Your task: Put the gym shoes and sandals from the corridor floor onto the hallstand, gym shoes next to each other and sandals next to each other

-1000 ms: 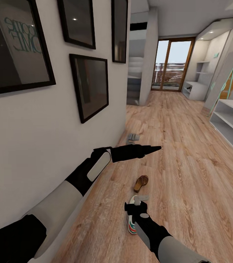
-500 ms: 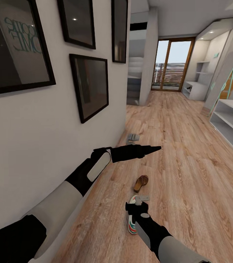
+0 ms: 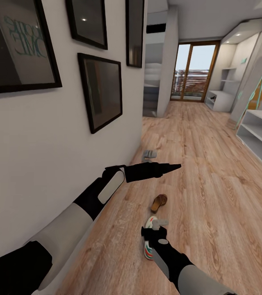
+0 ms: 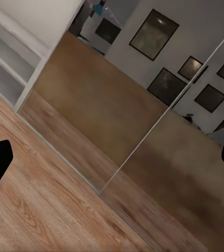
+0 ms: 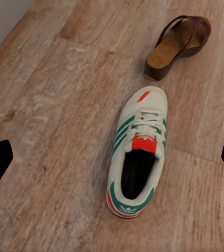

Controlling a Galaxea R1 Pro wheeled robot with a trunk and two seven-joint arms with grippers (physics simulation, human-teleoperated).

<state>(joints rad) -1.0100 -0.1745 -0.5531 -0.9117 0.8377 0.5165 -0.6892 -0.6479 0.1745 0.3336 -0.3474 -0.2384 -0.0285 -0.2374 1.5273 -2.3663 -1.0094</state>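
Right gripper (image 3: 155, 230) hangs over a gym shoe (image 5: 136, 158) on the floor (image 3: 213, 196), lower centre of the head frame; fingers spread wide, nothing between them. Sandal (image 5: 179, 45) lies just beyond the shoe's toe, not touching. A second grey-looking shoe (image 3: 149, 154) sits by the wall, mid-frame. Left gripper (image 3: 176, 166) points across the corridor at centre frame; fingers apart, empty. Shoe rack (image 3: 257, 133) at the right edge.

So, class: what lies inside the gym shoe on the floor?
The right wrist view looks into the gym shoe: a dark lining below the red-orange tongue label, nothing else visible. The toe end is hidden under the laces.
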